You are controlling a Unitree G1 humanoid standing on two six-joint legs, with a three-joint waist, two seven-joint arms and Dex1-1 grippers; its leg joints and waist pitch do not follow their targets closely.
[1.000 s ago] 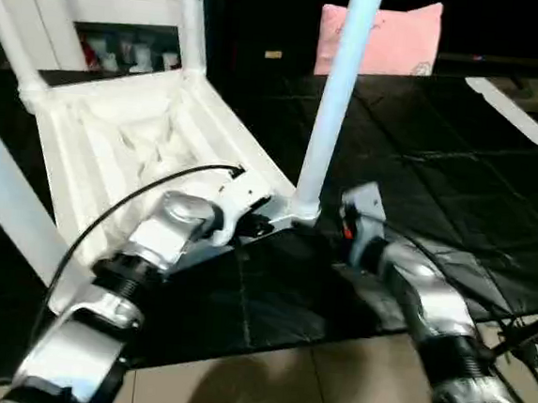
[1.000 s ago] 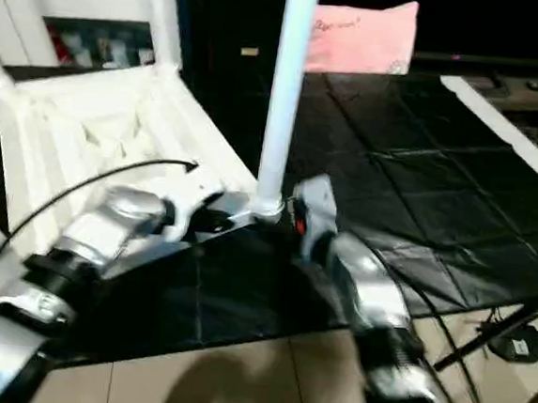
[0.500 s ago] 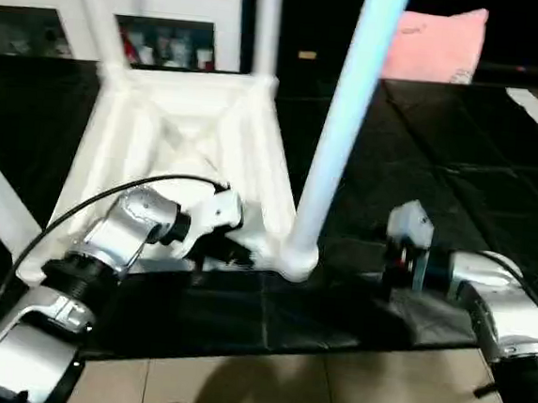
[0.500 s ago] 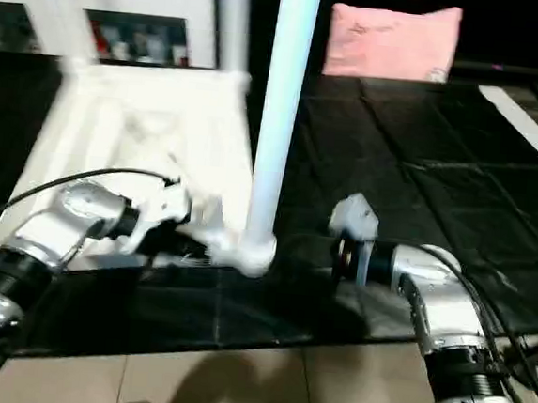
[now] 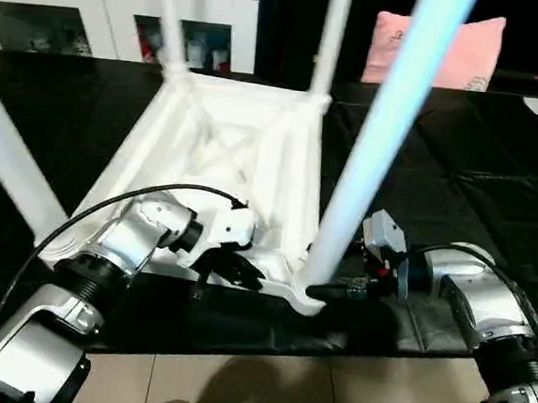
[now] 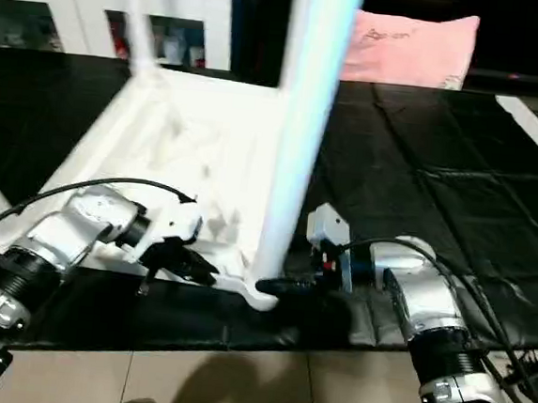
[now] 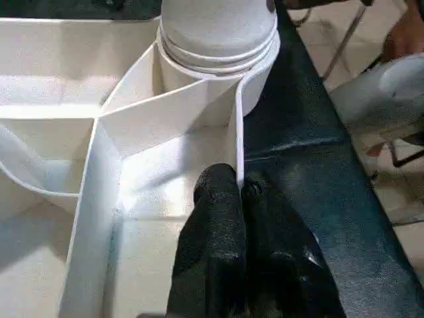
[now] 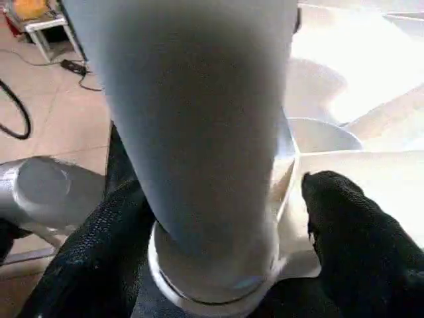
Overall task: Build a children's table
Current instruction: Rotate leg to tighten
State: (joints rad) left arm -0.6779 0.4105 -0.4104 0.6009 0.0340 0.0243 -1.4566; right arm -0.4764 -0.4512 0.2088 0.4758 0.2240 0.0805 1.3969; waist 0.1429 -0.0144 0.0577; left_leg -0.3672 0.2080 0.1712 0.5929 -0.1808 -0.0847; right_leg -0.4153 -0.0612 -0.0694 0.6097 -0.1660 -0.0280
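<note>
The white children's table (image 5: 245, 152) lies upside down on the black mat, ribbed underside up, with legs rising from its corner sockets. The nearest leg (image 5: 378, 145) stands in the near socket (image 5: 303, 294). My left gripper (image 5: 244, 270) is shut on a thin rib wall of the table beside that socket, its fingers (image 7: 218, 199) pressed together on the wall. My right gripper (image 5: 323, 289) reaches the same socket from the right. It is open, with one finger (image 8: 344, 218) on each side of the leg's foot (image 8: 212, 252), and that finger stands a little apart from the tube.
The black mat (image 5: 479, 173) ends just in front of the table, with tiled floor (image 5: 234, 387) below. A pink pillow (image 5: 442, 52) lies at the back right. A white cabinet with glass doors (image 5: 125, 19) stands behind. Three other legs stick up, one slanting left (image 5: 4, 159).
The head camera has shifted. My right gripper has moved in from a hand's width away and now has its fingers around the near leg's foot. My left gripper stays on the table.
</note>
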